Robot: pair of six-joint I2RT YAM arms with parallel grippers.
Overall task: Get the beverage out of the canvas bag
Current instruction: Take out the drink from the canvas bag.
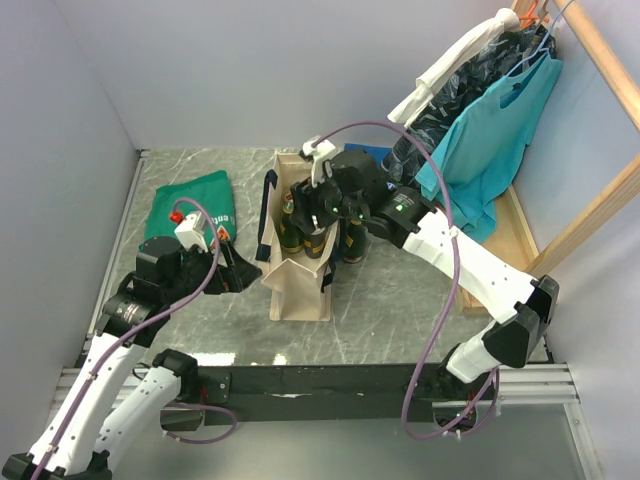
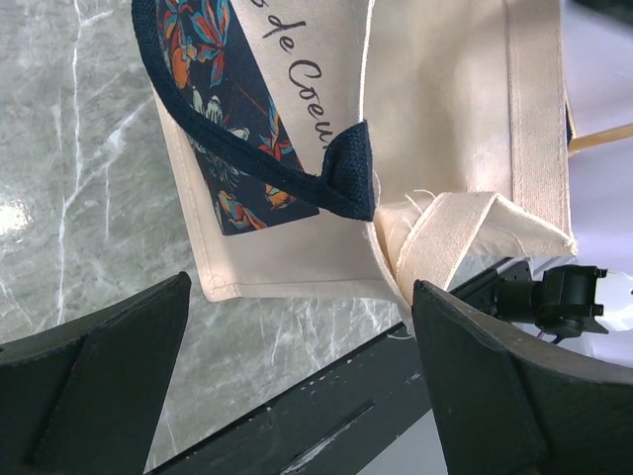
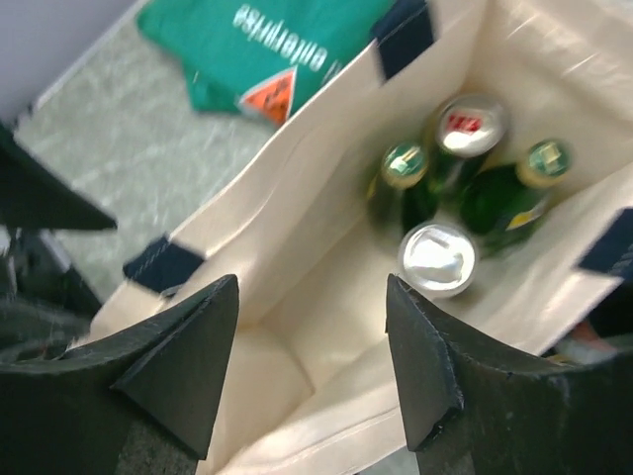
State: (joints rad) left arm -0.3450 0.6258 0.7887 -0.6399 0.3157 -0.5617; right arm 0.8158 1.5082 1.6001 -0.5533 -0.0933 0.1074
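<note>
**A:** While top only partly shows the bottles in the canvas bag (image 1: pixel 300 290), upright mid worktop (image 1: pixel 390 315), right wrist sees inside: two green bottles (image 3: pixel 404 183), two cans (image 3: pixel 437 259).

**B:** Right gripper (image 3: pixel 312 287)?

**A:** Over the opening, jaws apart, holding nothing.

**B:** Left gripper (image 2: pixel 302 287)?

**A:** Spread wide, just left of the bag's near corner, nothing between. Left wrist alone shows the floral print.

Grey marbled table (image 1: pixel 385 310). Canvas bag (image 1: pixel 300 290) stands upright near its centre. Folded green T-shirt (image 1: pixel 190 203) lies flat toward the far left corner.
</note>
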